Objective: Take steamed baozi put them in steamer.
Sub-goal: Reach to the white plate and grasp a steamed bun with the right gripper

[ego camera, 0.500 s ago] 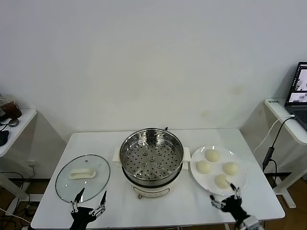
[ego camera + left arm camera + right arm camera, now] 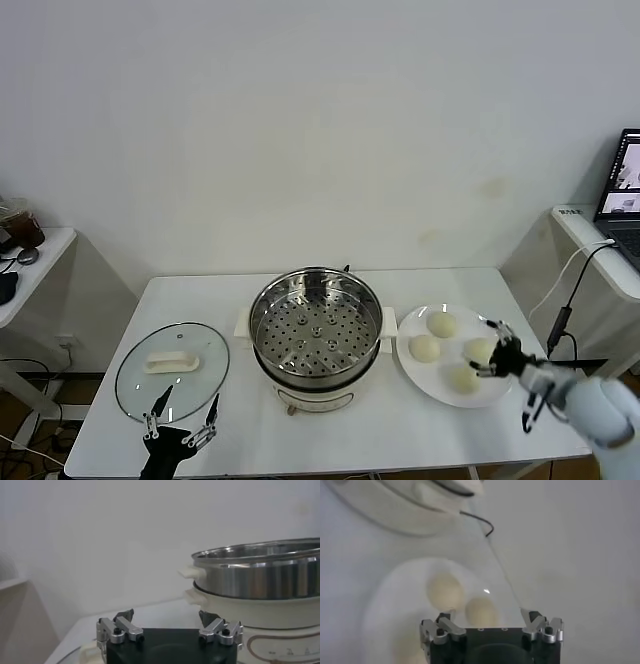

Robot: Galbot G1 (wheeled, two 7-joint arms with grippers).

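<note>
A: Buns first. Where are they?

B: Four steamed baozi (image 2: pixel 442 324) on the white plate (image 2: pixel 409 368), just right of the steamer (image 2: pixel 316 325). Round, smooth, pale. None in the pot yet; the perforated tray inside looks bare.

A: Handling?

B: My guess is light, soft and squashy, with skin that dents or tears under a hard pinch. May be a bit tacky. I'd take one across its widest part, from the sides, jaws low near the plate, gentle close. They sit near each other, so a wide approach could nudge a neighbour.

A: Grippers?

B: The right gripper (image 2: pixel 497 348) is over the right side of the plate, jaws spread, around or right at the far-right bun; can't tell if it's touching. Nothing pinched. The right wrist view shows two buns ahead of the open jaws. The left gripper (image 2: pixel 181 424) is idle at the counter's front edge by the glass lid (image 2: pixel 172 370), jaws spread, empty.

A: Surface?

B: The white counter (image 2: pixel 450 285) looks flat and smooth. Plate and pot are close, so a short carry, but the pot rim stands higher than the plate, so a bun needs lifting over it.

A: Room?

B: Plain white wall behind. A side desk with a laptop (image 2: pixel 622 188) and a cable on the right, another small desk on the left with a cup.
</note>
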